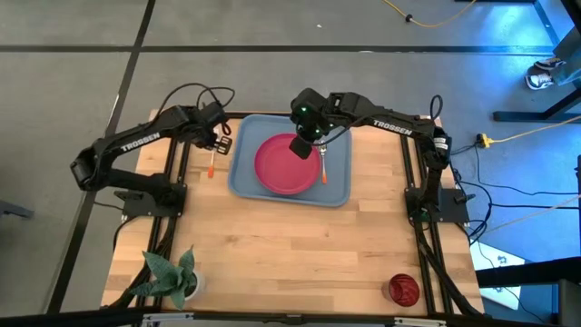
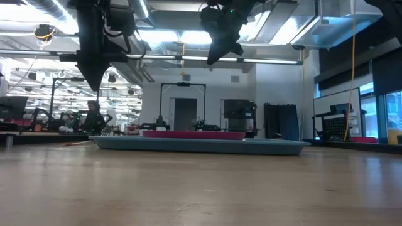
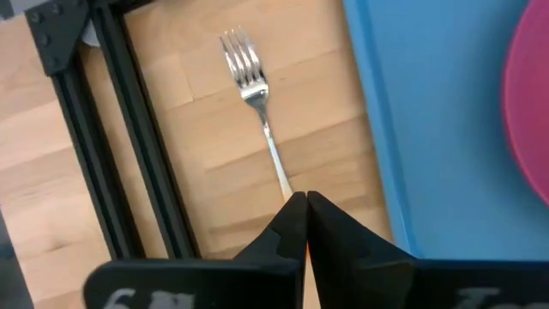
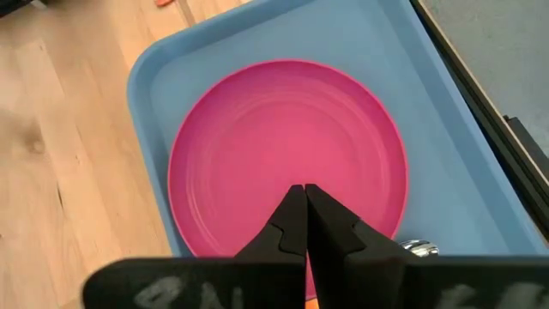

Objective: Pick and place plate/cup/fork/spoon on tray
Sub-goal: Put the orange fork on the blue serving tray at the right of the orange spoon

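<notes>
A wooden table (image 1: 300, 245) is carrying a light-blue tray (image 1: 243, 173) near its far edge, and the pinkish-red plate (image 1: 277, 168) is lying flat inside it. The spoon (image 1: 323, 164) is resting in the tray just beside the plate, on the right arm's side. The right end effector (image 1: 300, 146) is hovering above the plate with its fingers (image 4: 287, 227) clenched together and grasping nothing. The left end effector (image 1: 218, 143) is hanging over the table just outside the tray, above the fork (image 3: 253, 94), which is lying on the wood with its orange handle (image 1: 211, 163) pointing away from the far edge. Its fingers (image 3: 292, 225) are pressed together well above the fork, and they are not gripping it. The dark-red cup (image 1: 403, 289) is standing well apart, near the table's front corner on the right arm's side. A potted plant (image 1: 171, 275) is sitting at the opposite front corner.
</notes>
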{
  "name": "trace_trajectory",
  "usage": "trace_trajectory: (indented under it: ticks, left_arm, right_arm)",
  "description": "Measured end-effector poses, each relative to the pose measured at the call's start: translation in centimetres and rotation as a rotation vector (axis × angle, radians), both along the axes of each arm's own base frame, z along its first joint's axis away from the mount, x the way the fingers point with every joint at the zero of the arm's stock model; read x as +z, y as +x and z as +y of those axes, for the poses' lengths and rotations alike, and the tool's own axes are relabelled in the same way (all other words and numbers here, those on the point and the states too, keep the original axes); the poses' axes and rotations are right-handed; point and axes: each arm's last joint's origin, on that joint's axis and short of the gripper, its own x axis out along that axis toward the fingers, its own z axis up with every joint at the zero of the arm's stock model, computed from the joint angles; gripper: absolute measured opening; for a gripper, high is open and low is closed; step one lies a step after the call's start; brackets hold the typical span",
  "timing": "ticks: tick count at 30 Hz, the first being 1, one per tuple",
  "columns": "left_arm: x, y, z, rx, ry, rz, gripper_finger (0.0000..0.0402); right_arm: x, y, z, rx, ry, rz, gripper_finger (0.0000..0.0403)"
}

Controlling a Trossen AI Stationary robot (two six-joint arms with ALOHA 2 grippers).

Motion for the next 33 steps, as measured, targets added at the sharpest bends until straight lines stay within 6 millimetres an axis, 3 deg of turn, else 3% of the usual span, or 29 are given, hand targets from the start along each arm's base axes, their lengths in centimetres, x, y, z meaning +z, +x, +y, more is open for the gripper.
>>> trace_trajectory:
  ticks: [12, 33]
  left_arm:
    - [-1.8, 0.1, 2.1, 0.091, -0.104, 0.031, 0.0033]
    - [-8.1, 2.2, 4.9, 0.183, -0.313, 0.218, 0.0036]
  right_arm:
    - [0.0, 0.0, 0.0, 0.021, -0.013, 0.003, 0.0000]
    - [0.0, 0.0, 0.0, 0.038, -0.024, 0.006, 0.0004]
